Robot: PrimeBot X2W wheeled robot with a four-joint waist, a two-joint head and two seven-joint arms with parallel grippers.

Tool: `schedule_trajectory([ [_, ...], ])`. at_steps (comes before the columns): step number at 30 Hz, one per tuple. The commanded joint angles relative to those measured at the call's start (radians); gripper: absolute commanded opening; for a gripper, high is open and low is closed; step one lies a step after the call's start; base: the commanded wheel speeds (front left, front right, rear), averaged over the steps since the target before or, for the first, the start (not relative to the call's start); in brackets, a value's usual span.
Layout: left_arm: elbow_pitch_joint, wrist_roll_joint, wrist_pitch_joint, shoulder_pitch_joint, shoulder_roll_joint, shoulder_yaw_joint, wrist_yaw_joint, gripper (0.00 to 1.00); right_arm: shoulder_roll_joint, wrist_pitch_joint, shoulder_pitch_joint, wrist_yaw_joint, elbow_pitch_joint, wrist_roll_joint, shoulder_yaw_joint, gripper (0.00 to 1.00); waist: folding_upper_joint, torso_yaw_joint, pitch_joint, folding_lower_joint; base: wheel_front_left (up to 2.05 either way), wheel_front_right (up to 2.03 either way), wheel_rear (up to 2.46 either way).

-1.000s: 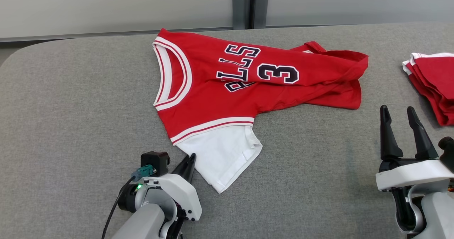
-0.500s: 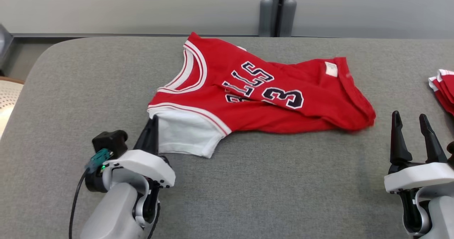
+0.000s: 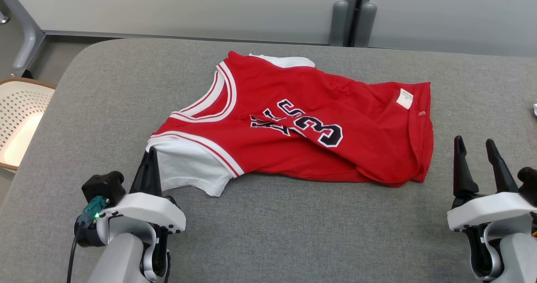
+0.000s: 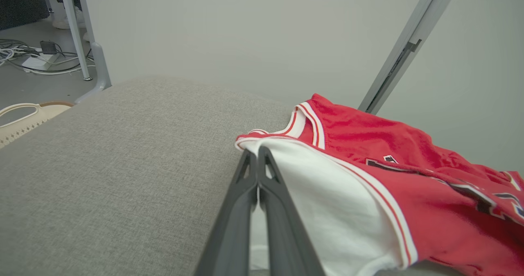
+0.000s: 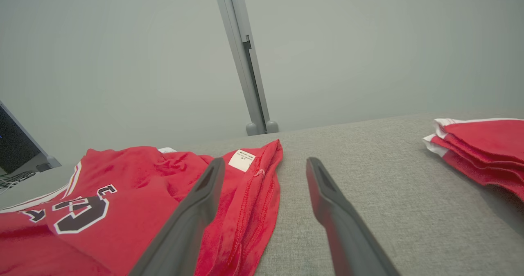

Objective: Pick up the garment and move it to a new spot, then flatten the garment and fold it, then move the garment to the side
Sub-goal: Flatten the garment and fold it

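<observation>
The garment (image 3: pixel 293 119) is a red jersey with white sleeves and a dark number 3, lying rumpled on the grey padded table (image 3: pixel 293 232). At its near left corner, my left gripper (image 3: pixel 149 153) is shut on the edge of the white sleeve (image 3: pixel 184 169). The left wrist view shows the fingers (image 4: pixel 229 227) pressed together, with white sleeve cloth (image 4: pixel 327 194) pinched between them and spreading to their right. My right gripper (image 3: pixel 475 142) stands open to the right of the garment's hem, holding nothing. In the right wrist view, its fingertips (image 5: pixel 213 173) frame the hem (image 5: pixel 262 177) and its white tag.
A pale perforated basket (image 3: pixel 21 115) sits off the table's left edge. A stack of folded red garments (image 5: pixel 483 149) lies on the table to the far right. A wall panel with a grey post (image 3: pixel 354 22) runs behind the table. Cables (image 4: pixel 24 59) lie on the floor.
My left gripper has closed on the white sleeve and pulled it left, so the garment has slid, turned and spread. The head camera has also shifted. The right gripper stays open.
</observation>
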Motion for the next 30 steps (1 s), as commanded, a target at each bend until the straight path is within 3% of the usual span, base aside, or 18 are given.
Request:
schedule_trajectory([
  [1, 0.002, 0.017, -0.004, 0.015, -0.003, 0.015, 0.001, 0.02, 0.001, 0.006, -0.006, 0.0, 0.001, -0.007, 0.005, 1.0, -0.0001, 0.005, -0.002, 0.0, 0.0, 0.0, 0.0],
  [2, 0.01, 0.025, -0.004, 0.02, -0.006, 0.016, -0.005, 0.31, 0.002, 0.01, -0.004, 0.0, 0.002, -0.008, 0.009, 1.0, -0.0001, 0.006, -0.002, 0.0, 0.0, 0.0, 0.0],
  [3, 0.016, 0.032, -0.004, 0.023, -0.009, 0.016, -0.009, 0.73, 0.002, 0.012, -0.003, 0.0, 0.003, -0.008, 0.011, 1.0, -0.0001, 0.008, -0.002, 0.0, 0.0, 0.0, 0.0],
  [4, 0.022, 0.039, -0.004, 0.024, -0.01, 0.014, -0.012, 1.0, 0.004, 0.013, -0.002, 0.0, 0.004, -0.006, 0.013, 1.0, -0.0001, 0.009, -0.002, 0.0, 0.0, 0.0, 0.0],
  [9, 0.001, 0.066, -0.004, 0.019, -0.017, 0.023, -0.027, 1.0, 0.011, 0.017, 0.004, 0.0, 0.003, -0.002, 0.023, 1.0, -0.0001, 0.015, -0.006, 0.0, 0.0, 0.0, 0.0],
  [16, -0.171, 0.078, -0.003, 0.07, -0.023, 0.025, -0.075, 1.0, 0.023, 0.036, 0.04, 0.0, -0.004, 0.029, 0.073, 1.0, -0.0001, 0.02, -0.007, 0.0, 0.0, 0.0, 0.0],
  [30, -0.214, 0.025, -0.003, 0.065, -0.023, -0.088, -0.075, 1.0, 0.02, 0.205, -0.125, 0.0, 0.177, 0.007, 0.033, 1.0, -0.0001, 0.058, 0.051, 0.0, 0.0, 0.0, 0.0],
])
